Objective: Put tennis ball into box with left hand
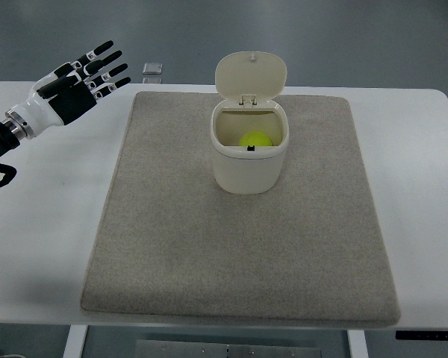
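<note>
Near you: grey mat (pixel 239 253) bare. Mid: tennis ball (pixel 255 140) already inside white lidded bin (pixel 249 168), lid up. Far left: your left hand (pixel 78 86) fingers spread, empty, well clear. Task looks done; only lid possibly left.

A yellow-green tennis ball (pixel 254 139) lies inside the cream box (pixel 248 168), whose hinged lid (pixel 251 74) stands open, on a grey mat (pixel 239 246) covering the white table (pixel 45 246), while the left hand (pixel 78 86) hovers well apart at the upper left, fingers spread and empty
</note>
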You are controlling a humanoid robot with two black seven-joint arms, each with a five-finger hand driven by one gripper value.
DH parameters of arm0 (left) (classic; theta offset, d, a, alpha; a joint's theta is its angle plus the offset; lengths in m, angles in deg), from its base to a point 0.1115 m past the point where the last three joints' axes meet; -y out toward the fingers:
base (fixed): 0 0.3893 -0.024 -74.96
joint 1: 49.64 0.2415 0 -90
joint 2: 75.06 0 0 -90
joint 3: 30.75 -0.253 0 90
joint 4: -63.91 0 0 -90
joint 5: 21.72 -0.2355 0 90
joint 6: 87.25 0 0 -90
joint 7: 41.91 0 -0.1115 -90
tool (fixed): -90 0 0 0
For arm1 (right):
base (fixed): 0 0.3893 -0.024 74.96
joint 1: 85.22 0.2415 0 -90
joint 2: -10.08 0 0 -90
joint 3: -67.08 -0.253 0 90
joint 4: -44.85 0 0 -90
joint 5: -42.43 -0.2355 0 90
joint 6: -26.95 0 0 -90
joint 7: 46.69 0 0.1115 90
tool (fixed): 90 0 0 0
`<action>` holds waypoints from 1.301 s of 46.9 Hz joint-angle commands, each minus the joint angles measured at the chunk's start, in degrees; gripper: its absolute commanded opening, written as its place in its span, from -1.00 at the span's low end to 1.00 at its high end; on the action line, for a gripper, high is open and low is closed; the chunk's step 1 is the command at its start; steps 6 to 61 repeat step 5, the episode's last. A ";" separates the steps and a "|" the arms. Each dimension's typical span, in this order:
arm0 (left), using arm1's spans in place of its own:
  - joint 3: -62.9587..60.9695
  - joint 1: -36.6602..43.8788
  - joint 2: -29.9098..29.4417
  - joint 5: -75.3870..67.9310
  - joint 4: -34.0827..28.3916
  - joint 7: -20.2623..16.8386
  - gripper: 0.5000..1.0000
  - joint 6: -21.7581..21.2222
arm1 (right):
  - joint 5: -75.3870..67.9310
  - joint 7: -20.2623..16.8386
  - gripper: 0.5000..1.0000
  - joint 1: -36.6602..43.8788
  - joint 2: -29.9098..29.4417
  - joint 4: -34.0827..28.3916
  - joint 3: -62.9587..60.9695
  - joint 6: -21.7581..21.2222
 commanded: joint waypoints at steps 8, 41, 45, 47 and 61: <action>-0.09 0.00 0.46 -0.05 -0.01 0.01 0.98 0.00 | 0.19 -0.46 0.60 -0.12 0.00 0.01 0.03 -0.13; -0.09 0.00 0.46 -0.05 -0.01 0.01 0.98 0.00 | 0.19 -0.46 0.60 -0.12 0.00 0.01 0.03 -0.13; -0.09 0.00 0.46 -0.05 -0.01 0.01 0.98 0.00 | 0.19 -0.46 0.60 -0.12 0.00 0.01 0.03 -0.13; -0.09 0.00 0.46 -0.05 -0.01 0.01 0.98 0.00 | 0.19 -0.46 0.60 -0.12 0.00 0.01 0.03 -0.13; -0.09 0.00 0.46 -0.05 -0.01 0.01 0.98 0.00 | 0.19 -0.46 0.60 -0.12 0.00 0.01 0.03 -0.13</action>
